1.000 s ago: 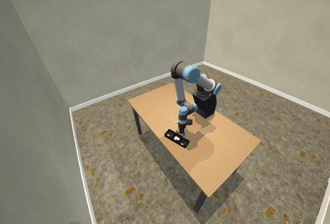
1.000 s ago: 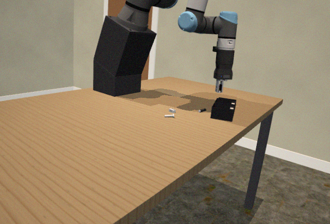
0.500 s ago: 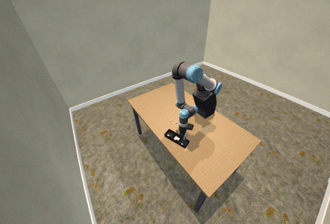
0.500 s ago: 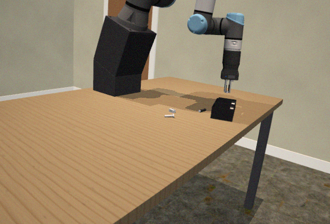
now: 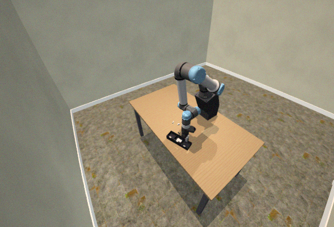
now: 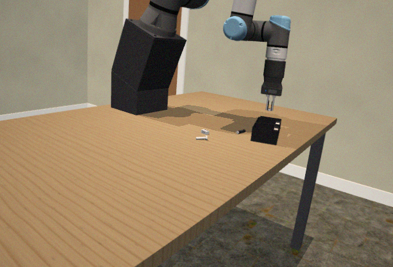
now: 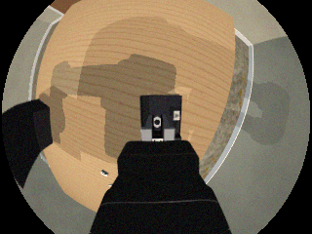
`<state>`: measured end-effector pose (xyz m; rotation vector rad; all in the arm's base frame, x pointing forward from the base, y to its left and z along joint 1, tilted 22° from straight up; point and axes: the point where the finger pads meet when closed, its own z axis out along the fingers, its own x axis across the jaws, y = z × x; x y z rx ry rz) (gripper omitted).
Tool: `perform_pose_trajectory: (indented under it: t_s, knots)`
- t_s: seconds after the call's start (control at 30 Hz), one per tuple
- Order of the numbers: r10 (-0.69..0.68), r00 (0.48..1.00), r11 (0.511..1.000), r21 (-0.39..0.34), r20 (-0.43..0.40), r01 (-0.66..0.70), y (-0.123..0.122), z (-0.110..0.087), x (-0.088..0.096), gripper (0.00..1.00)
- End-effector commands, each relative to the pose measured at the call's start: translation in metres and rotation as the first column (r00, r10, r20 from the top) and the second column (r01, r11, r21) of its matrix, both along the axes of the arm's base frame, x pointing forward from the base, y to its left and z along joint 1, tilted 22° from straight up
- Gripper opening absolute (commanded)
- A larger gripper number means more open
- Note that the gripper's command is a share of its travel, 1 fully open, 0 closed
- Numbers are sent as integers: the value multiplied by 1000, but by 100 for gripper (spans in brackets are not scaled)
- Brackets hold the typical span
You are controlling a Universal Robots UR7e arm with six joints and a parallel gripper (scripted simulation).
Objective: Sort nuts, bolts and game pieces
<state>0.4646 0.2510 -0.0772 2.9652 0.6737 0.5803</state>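
Observation:
My gripper [image 5: 186, 140] [image 6: 269, 109] [image 7: 157, 121] points straight down above an end bin of the black tray [image 5: 173, 141] [image 6: 264, 132] [image 7: 141, 108]. It is shut on a small pale ring with a dark hole [image 7: 157, 122], which looks like a nut. A pale label [image 7: 176, 115] shows on that bin; its letter is too small to read surely. A white piece [image 5: 178, 140] lies in the middle bin. On the table are a white bolt [image 6: 201, 137] [image 5: 173, 122] and a white block [image 6: 205, 131] [image 5: 178, 123] [image 7: 104, 173] beside it.
A black cylinder with a pale end [image 6: 241, 131] [image 5: 179, 132] lies on the table beside the tray. The tray stands near the long edge of the table [image 5: 229, 148]. The black robot base [image 5: 207, 106] [image 6: 139, 77] stands at the opposite long edge.

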Motion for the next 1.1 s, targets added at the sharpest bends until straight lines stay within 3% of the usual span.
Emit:
perform_pose_trajectory:
  t_s: [0.0,0.27,1.07]
  knots:
    - [-5,1000,1000,1,0,5,0,0,0,34]
    - [-5,1000,1000,1,0,5,-1,1,0,34]
    - [-6,1000,1000,2,2,6,1,-40,18,34]
